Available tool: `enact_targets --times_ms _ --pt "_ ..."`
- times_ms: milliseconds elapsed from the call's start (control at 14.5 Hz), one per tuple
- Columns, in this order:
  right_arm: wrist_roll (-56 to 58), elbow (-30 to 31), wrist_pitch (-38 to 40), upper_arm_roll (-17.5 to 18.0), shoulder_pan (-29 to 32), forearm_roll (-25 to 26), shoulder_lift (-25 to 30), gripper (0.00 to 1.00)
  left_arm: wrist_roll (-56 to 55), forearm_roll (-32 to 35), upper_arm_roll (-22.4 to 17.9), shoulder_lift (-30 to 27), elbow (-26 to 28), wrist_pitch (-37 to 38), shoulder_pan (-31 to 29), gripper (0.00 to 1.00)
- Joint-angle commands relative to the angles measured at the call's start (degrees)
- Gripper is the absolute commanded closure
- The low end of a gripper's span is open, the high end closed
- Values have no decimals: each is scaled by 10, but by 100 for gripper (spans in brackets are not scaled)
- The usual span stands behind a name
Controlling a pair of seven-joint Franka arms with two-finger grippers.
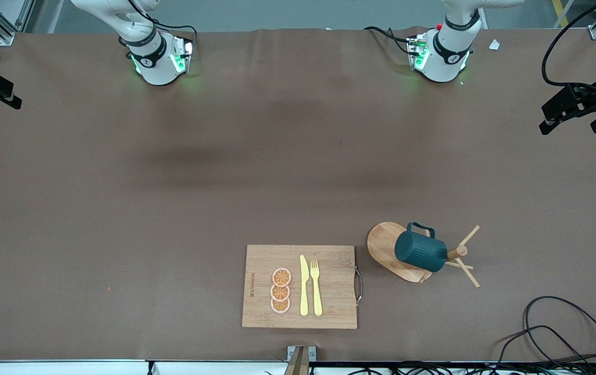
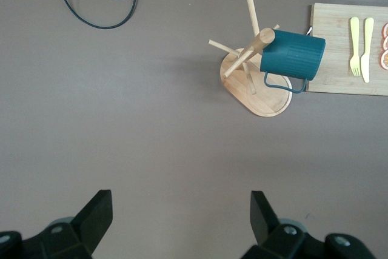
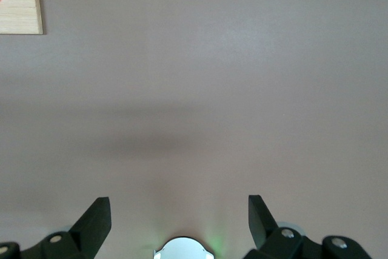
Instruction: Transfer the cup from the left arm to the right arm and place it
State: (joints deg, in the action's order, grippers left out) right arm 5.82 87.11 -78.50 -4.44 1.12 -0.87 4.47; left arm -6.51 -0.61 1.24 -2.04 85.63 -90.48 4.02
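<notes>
The dark teal ribbed cup [image 1: 421, 251] hangs on its side on a peg of a wooden mug rack [image 1: 381, 242], near the front camera toward the left arm's end of the table. It also shows in the left wrist view [image 2: 293, 55] with the rack [image 2: 260, 92]. My left gripper [image 2: 180, 201] is open and empty, high over bare table, well apart from the cup. My right gripper [image 3: 179, 207] is open and empty, high over bare table near its own base. Both hands show in the front view.
A wooden board [image 1: 261, 260] with a yellow knife [image 1: 303, 286], a yellow fork [image 1: 316, 286] and orange slices [image 1: 281, 290] lies beside the rack, toward the right arm's end. Black cables [image 1: 558, 333] lie at the near corner by the left arm's end.
</notes>
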Motion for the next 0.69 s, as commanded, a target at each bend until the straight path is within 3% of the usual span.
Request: enact_targets --times_ms 0,619 --pt "5 8 -2 2 1 5 6 0 7 10 3 5 -11 2 1 0" --pt "5 9 -2 2 1 5 6 0 -7 3 3 16 -10 2 1 0"
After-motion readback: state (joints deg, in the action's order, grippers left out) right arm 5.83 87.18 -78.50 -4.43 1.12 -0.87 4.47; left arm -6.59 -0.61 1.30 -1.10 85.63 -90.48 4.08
